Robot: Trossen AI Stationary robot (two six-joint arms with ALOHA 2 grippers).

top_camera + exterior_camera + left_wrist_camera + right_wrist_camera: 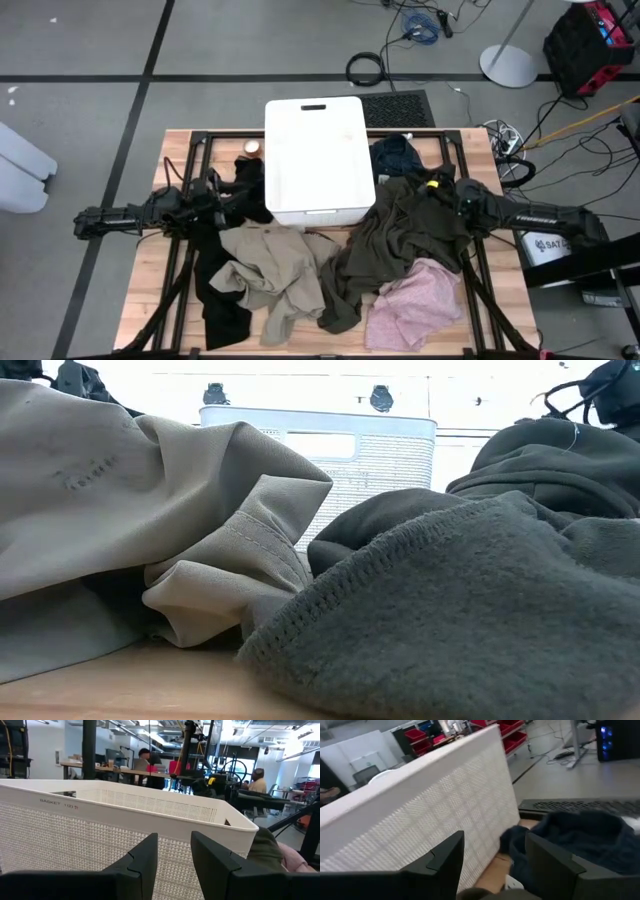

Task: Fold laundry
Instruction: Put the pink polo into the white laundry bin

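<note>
— What sort of place does the rig stand in?
— A robotics lab or workshop, an open industrial hall. The floor [80, 110] is bare grey concrete crossed by dark tape lines, with loose cables [420, 22] coiled on it.
— Anything besides the floor?
— The left wrist view looks into a wide room with exposed ceiling lights [150, 737], long workbenches [100, 770] and people [257, 780] seated at them. Red storage bins [420, 734] sit on shelving in the right wrist view, and a red and black equipment case [590, 45] stands beside the wooden table [150, 300].
</note>
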